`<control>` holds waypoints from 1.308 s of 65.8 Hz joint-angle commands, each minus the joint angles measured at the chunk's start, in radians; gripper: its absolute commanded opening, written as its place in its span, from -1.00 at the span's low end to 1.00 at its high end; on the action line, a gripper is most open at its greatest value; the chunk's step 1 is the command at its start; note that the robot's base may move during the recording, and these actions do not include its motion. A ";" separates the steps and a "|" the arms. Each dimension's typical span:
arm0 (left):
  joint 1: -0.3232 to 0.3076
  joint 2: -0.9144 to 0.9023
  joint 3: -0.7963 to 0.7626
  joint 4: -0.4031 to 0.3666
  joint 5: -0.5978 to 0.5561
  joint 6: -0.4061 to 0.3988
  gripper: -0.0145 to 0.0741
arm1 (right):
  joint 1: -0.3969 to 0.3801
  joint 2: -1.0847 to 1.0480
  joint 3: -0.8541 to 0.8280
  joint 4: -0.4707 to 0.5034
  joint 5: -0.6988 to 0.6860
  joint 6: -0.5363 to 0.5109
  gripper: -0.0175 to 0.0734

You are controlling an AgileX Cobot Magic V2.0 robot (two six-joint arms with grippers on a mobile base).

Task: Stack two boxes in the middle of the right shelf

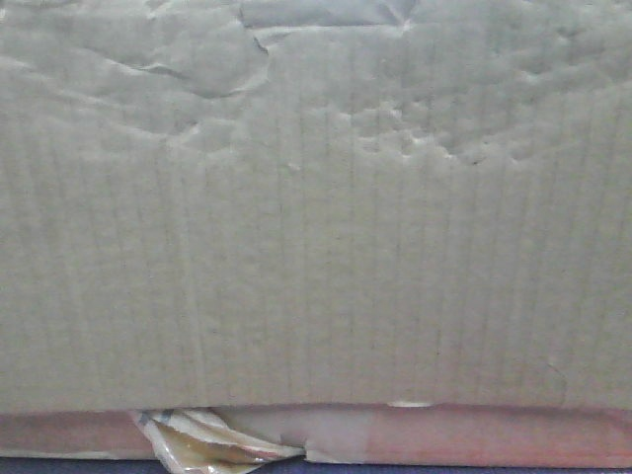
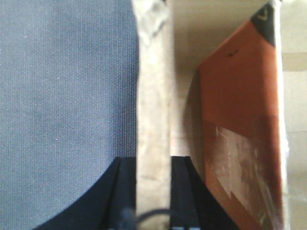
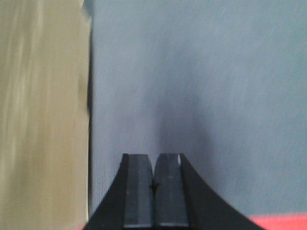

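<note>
Front cam: taller wrinkled box [image 1: 316,217] fills the view, very close, resting on the flatter box [image 1: 474,434] w/ torn tape [image 1: 197,439] at its lower left. L gripper [image 2: 153,164] is clamped on an upright box wall [image 2: 153,96] - can't tell which box - w/ grey surface [image 2: 62,96] beside it. R gripper [image 3: 153,165] has its fingers pressed together on nothing, over grey - blurred cardboard [image 3: 43,120] to its left.

Grey surface [image 1: 59,468] bears a flat taped box [image 1: 474,435].
</note>
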 commanded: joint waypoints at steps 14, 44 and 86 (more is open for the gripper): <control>-0.001 -0.008 -0.011 0.017 -0.005 -0.010 -0.92 | 0.163 0.280 -0.290 -0.187 0.053 0.128 -0.94; -0.001 -0.008 -0.009 0.017 -0.005 -0.010 -0.92 | 0.413 0.467 -0.483 -0.247 0.053 0.234 -0.75; -0.001 -0.008 -0.009 0.017 -0.005 -0.004 -0.92 | 0.466 0.549 -0.385 -0.229 0.053 0.324 0.04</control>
